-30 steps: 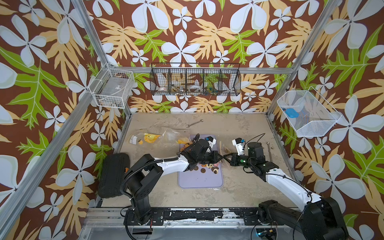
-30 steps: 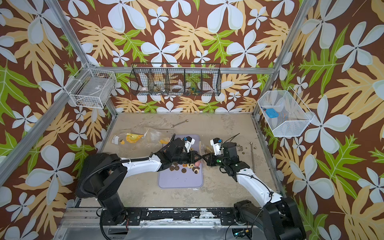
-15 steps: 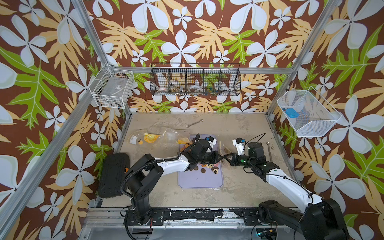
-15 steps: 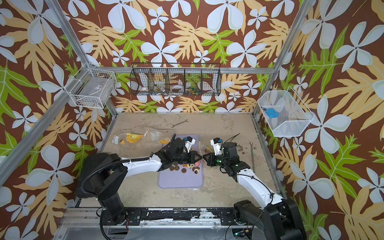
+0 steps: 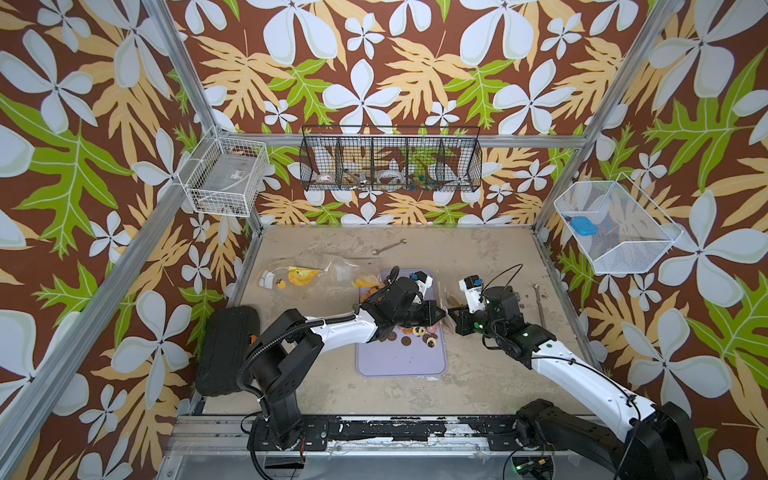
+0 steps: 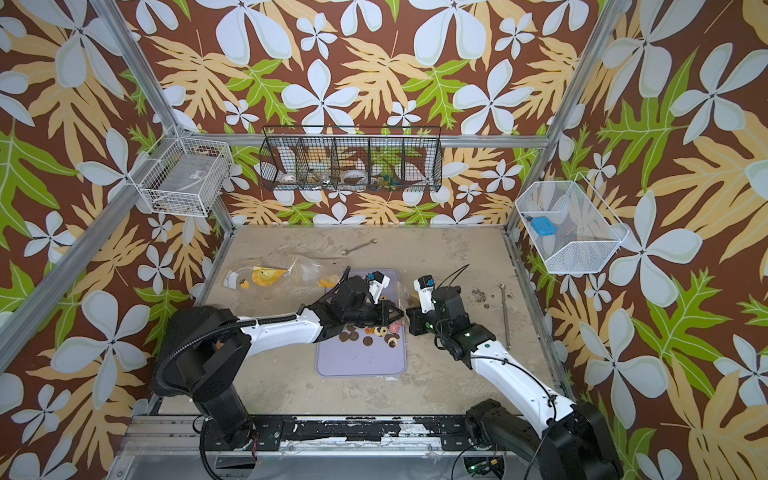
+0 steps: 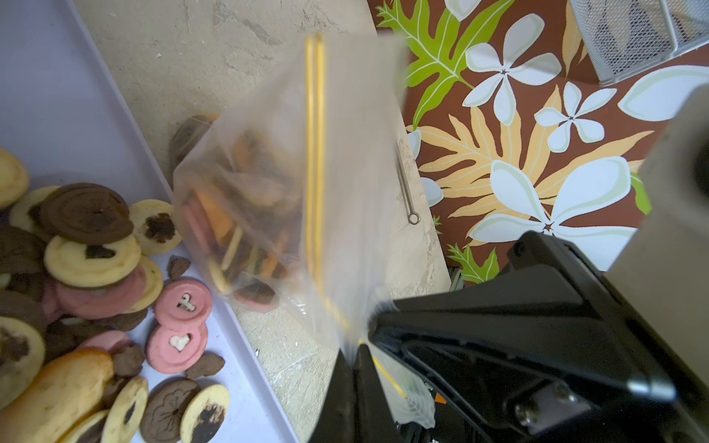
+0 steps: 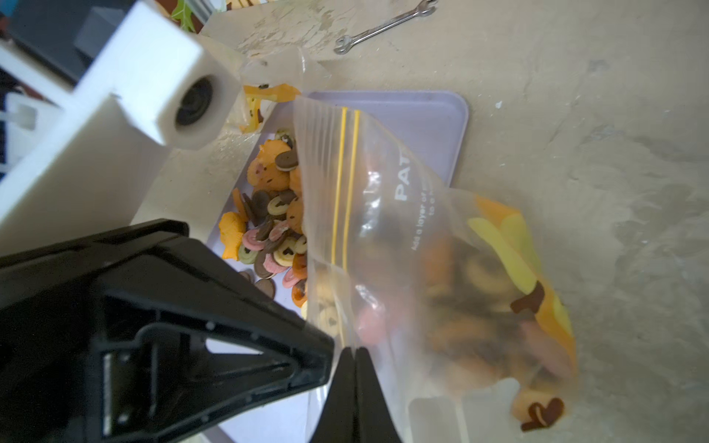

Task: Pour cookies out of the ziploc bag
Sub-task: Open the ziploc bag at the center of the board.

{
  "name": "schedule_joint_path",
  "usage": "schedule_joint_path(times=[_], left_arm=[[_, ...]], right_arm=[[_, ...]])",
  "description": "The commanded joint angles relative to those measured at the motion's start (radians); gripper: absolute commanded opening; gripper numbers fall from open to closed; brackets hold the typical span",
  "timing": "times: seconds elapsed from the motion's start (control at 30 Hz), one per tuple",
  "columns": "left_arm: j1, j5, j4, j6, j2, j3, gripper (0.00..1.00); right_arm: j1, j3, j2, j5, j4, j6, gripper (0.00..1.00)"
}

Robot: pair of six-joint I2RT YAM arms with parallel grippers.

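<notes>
A clear ziploc bag (image 7: 276, 172) with a yellow zip line hangs between both grippers over the right edge of the lilac tray (image 5: 401, 361). My left gripper (image 7: 356, 349) is shut on one edge of the bag near the zip. My right gripper (image 8: 355, 351) is shut on the bag (image 8: 422, 230) from the opposite side. Several cookies (image 8: 479, 276) in brown, orange and pink remain inside the bag. A pile of cookies (image 7: 96, 245) lies on the tray (image 7: 57, 96), also visible in both top views (image 5: 415, 332) (image 6: 380, 332).
Other plastic bags (image 5: 299, 274) with yellow and orange contents lie at the table's back left. A wrench (image 5: 388, 247) lies near the back wall, a thin metal rod (image 5: 539, 303) on the right. A black block (image 5: 228, 349) stands at the left edge.
</notes>
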Motion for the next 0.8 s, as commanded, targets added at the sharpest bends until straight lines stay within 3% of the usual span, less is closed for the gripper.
schedule_joint_path(times=[0.0,0.63,0.77], left_arm=[[0.0,-0.001,-0.011,0.004,-0.009,0.006,0.0],[0.011,0.0,-0.036,0.009,-0.007,0.01,0.0],[0.014,-0.001,-0.04,0.012,-0.012,0.007,0.0]], right_arm=[[0.008,0.007,-0.002,0.146,0.005,-0.041,0.0],[0.026,0.051,-0.012,0.385,-0.028,-0.021,0.0],[0.001,0.067,-0.016,0.385,-0.039,-0.013,0.0]])
